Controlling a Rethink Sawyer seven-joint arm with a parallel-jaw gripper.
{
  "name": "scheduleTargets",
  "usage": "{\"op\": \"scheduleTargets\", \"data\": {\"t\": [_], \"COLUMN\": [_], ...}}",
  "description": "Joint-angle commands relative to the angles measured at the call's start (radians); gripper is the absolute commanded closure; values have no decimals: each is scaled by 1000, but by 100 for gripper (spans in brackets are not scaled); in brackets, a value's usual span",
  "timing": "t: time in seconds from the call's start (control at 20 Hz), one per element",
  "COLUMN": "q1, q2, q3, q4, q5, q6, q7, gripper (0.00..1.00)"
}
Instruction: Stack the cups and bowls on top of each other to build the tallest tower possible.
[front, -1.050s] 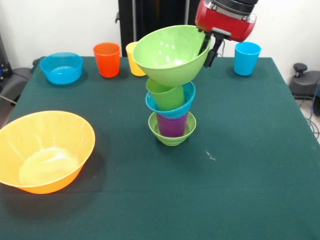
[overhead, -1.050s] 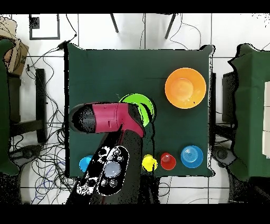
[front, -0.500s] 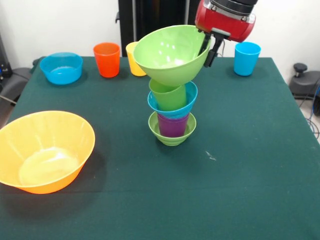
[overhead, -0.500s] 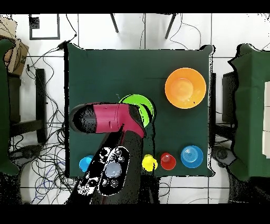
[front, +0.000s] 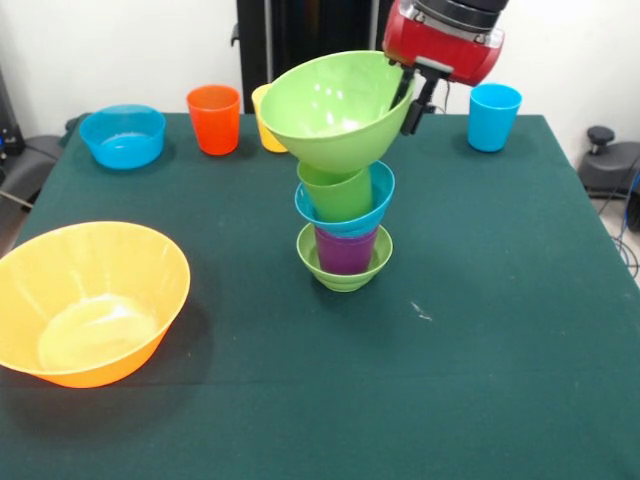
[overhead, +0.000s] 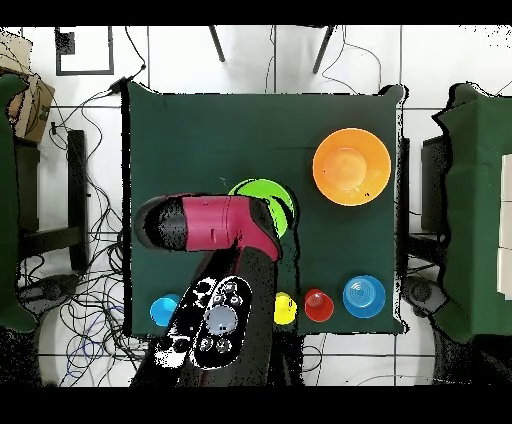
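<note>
Gripper (front: 408, 98) pinches tilted medium green bowl (front: 330, 108) rim atop tower (front: 343, 225); next: level, centre, release

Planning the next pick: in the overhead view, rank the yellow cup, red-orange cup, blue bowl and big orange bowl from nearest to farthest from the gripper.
1. Yellow cup, just below the gripper.
2. Red-orange cup, beside it.
3. Big orange bowl and blue bowl, both rightward: the orange one is nearer.

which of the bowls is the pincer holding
The medium green bowl, tilted atop the tower; the pincer grips its rim.
</note>
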Motion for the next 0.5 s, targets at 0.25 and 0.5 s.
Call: {"op": "scheduleTargets", "data": {"t": [0.25, 0.5], "q1": [-41, -37], "q2": [59, 63], "q3": [93, 96], "q4": [8, 12], "q5": [11, 13], "q6": [-20, -30], "q7": [108, 117], "gripper": [100, 100]}}
